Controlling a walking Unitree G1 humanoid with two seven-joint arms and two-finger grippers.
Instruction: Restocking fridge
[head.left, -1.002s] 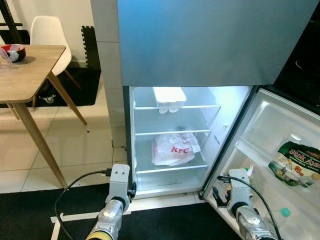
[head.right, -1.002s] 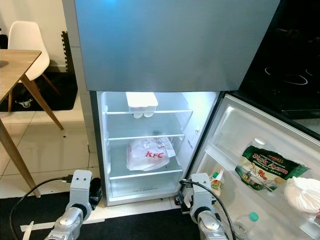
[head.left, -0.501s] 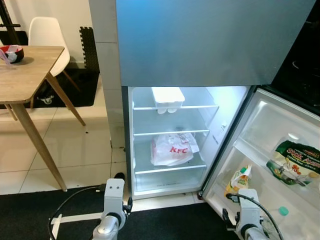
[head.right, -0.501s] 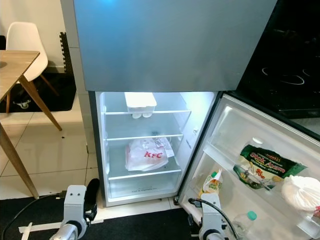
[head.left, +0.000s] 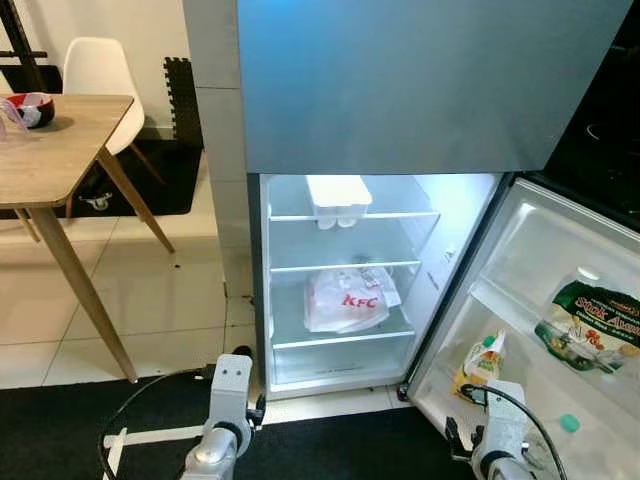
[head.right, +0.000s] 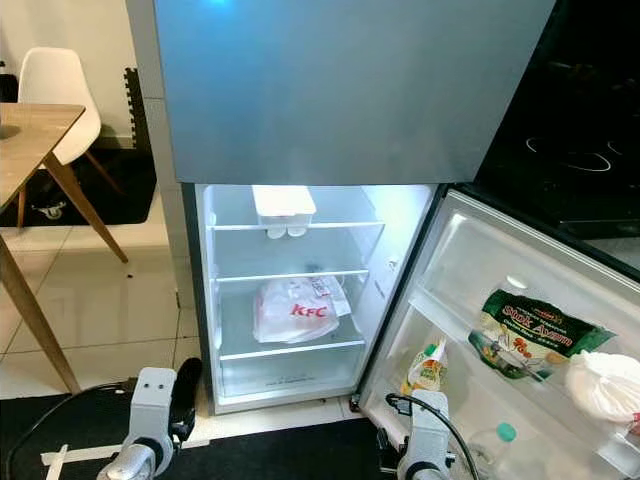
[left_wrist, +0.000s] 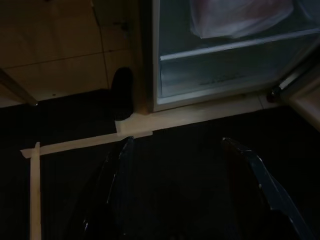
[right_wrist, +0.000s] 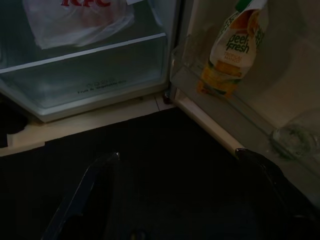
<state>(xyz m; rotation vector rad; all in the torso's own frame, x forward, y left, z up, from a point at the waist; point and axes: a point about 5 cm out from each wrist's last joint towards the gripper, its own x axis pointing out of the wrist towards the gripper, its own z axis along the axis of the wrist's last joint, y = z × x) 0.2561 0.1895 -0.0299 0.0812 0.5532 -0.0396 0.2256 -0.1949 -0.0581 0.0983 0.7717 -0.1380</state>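
Left wrist view gives us our left tool (left_wrist: 175, 185) with its two black fingers spread apart and gripping nothing, hanging above a black mat (left_wrist: 190, 145) crossed by strips of pale tape (left_wrist: 80, 142). Our right tool (right_wrist: 190, 195) is likewise spread and empty, low over the same mat, near the foot of the open fridge door (head.left: 545, 300).

Just past the right tool, in the lower door bin, we see a juice pouch (right_wrist: 232, 47) with an orange label standing upright, and beside it a clear bottle with a green cap (head.right: 506, 432). Higher on the door a green food packet (head.right: 528, 335) leans in the middle bin, with a white bag (head.right: 605, 385) next to it towards the door's outer edge.

Ahead of us the fridge (head.left: 400, 90) stands with its lower compartment lit and open. A white KFC bag (head.left: 345, 298) lies on the lowest glass shelf. The shelf above it is bare, and on the top shelf sits a white tray (head.left: 338, 193) at the front edge.

To our left, well apart from the fridge, a wooden table (head.left: 50, 150) carries a red bowl (head.left: 30, 108), and a white chair (head.left: 100, 75) stands behind it against the wall.
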